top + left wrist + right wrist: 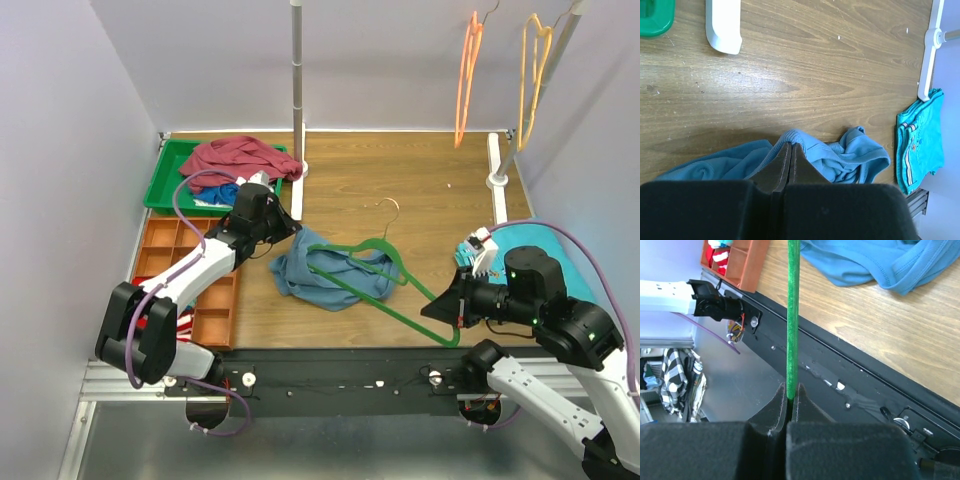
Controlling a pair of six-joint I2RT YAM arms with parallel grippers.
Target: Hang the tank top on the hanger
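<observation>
Over the worktop (420, 190), the tank top (320, 278) lies crumpled with the hanger (425, 297) across it. At the left wrist, my left gripper (790, 150) is pressed together at the hem; whether it has caught cloth, I cannot tell. At the right wrist, my right gripper (791, 392) clamps the thin, stiff hanger bar. The fabric looks light and limp, so I would pinch a strap.

Mid-table, tank top (300, 275) with hanger (380, 243) laid across it, hook toward the far side, one corner out at the near edge in the right gripper (447, 308); far left, bin (160, 185) with bunched garment (235, 158), divided tray (160, 240) just before it; folded cloth (540, 240) at right.
</observation>
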